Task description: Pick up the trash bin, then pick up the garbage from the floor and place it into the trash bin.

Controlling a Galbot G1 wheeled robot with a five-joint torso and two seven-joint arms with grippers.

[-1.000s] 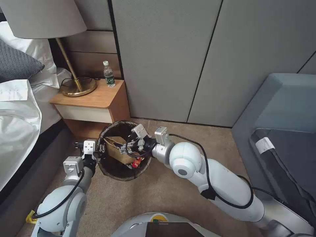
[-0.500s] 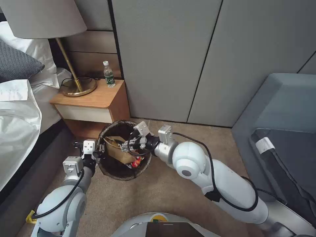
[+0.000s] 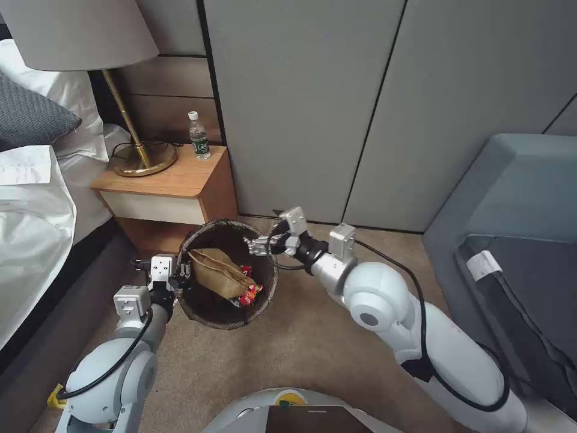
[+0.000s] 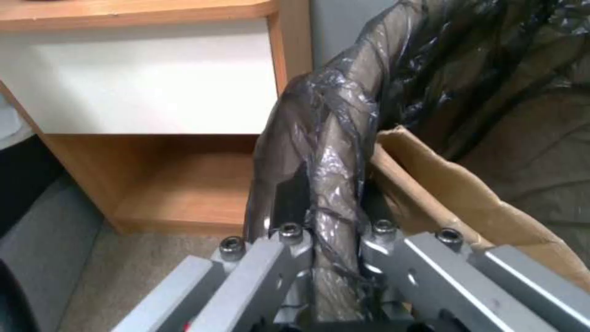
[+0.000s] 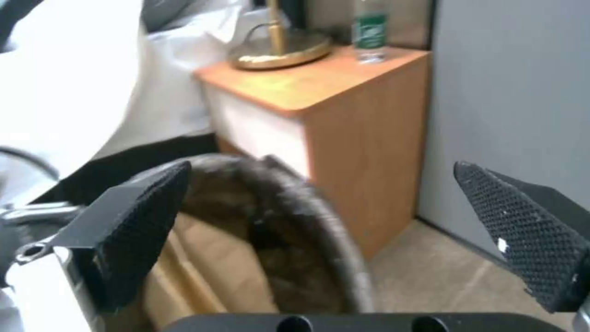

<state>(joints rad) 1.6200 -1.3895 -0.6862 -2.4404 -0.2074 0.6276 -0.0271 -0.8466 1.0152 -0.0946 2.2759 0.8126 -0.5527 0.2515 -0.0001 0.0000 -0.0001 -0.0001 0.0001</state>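
Observation:
The trash bin (image 3: 207,319), lined with a dark brown bag, is beside the nightstand, and my left gripper (image 3: 180,275) is shut on its near-left rim. The left wrist view shows the left gripper (image 4: 332,240) clamped across the bag-covered rim (image 4: 326,152). Garbage lies inside the bin: a flattened brown paper bag (image 3: 219,273) (image 4: 442,184) (image 5: 209,263) and red-and-white packets (image 3: 249,293). My right gripper (image 3: 257,243) hovers open and holds nothing, just above the bin's far-right rim (image 5: 295,193), with its black pads (image 5: 141,226) spread wide. A yellow scrap (image 3: 57,397) lies on the carpet by my left shoulder.
The wooden nightstand (image 3: 180,180) stands just behind the bin and carries a brass lamp (image 3: 141,159) and a water bottle (image 3: 198,137) (image 5: 370,27). The bed (image 3: 30,210) runs along the left and a grey sofa (image 3: 517,240) along the right. Open carpet lies between them.
My right gripper has drawn up and back out of the bin toward the wall. The brown paper bag stays inside and lies about where it was. The left gripper and bin have not moved.

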